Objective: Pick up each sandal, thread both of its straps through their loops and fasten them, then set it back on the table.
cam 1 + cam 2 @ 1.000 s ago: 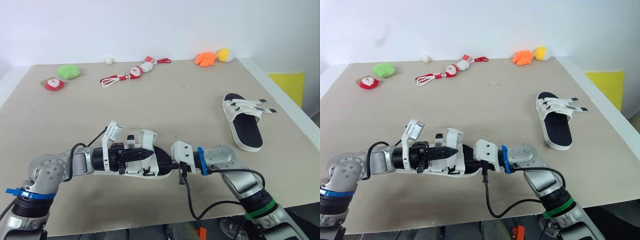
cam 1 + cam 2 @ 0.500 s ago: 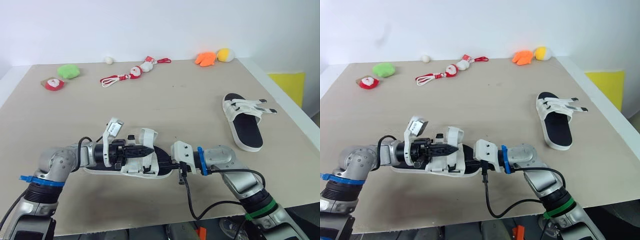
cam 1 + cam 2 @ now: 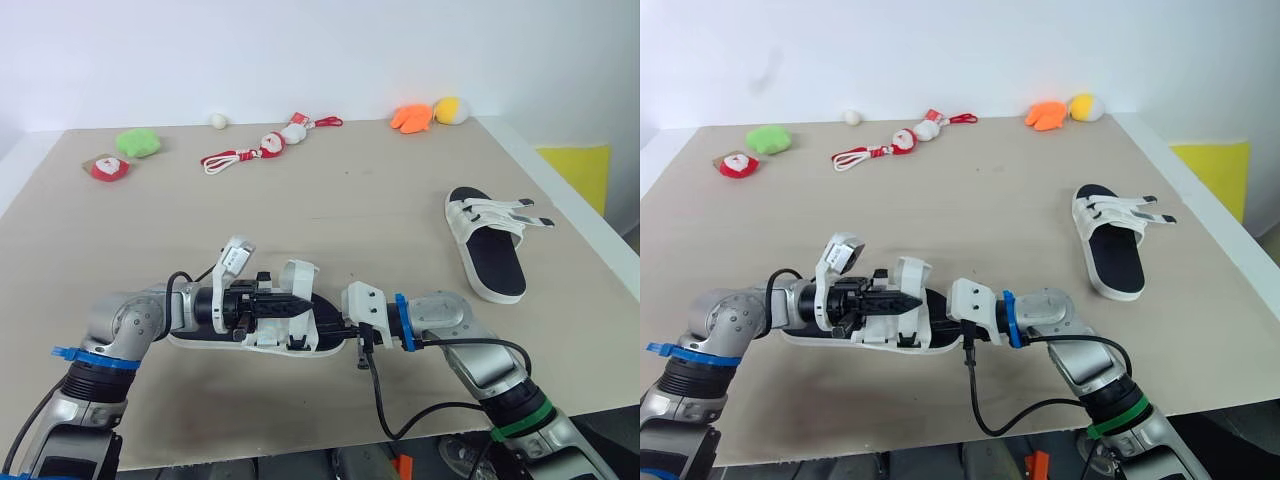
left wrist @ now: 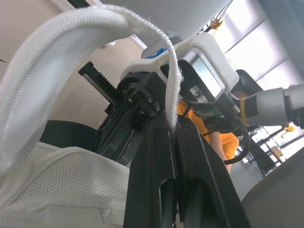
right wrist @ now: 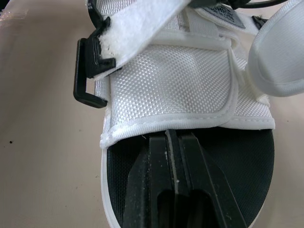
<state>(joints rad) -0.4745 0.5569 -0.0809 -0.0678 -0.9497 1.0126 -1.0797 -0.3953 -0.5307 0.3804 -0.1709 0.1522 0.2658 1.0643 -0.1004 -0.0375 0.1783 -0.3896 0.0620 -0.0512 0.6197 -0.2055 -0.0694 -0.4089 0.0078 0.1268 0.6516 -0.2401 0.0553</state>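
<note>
The near sandal (image 3: 262, 338), white with a black footbed, lies at the table's front middle between my two grippers. My left gripper (image 3: 298, 303) reaches in from the left and is shut on one of its white straps (image 4: 71, 52), which arcs up over the fingers. From the right, my right gripper (image 3: 328, 322) rests shut on top of the sandal's footbed (image 5: 237, 161), just below the white mesh upper (image 5: 171, 80). A black loop (image 5: 87, 71) sticks out at the upper's side. The second sandal (image 3: 485, 245) lies at the right, strap ends sticking out loose.
Small toys line the far edge: a green plush (image 3: 138, 143), a red one (image 3: 108, 168), a red and white cord toy (image 3: 262, 147), a white ball (image 3: 218, 120), orange (image 3: 411, 118) and yellow (image 3: 451, 109) plushes. The table's right edge (image 3: 575, 215) runs close to the second sandal.
My left arm has drawn its elbow in and its gripper has crept a little to the right along the near sandal. The right arm and the second sandal stay where they were.
</note>
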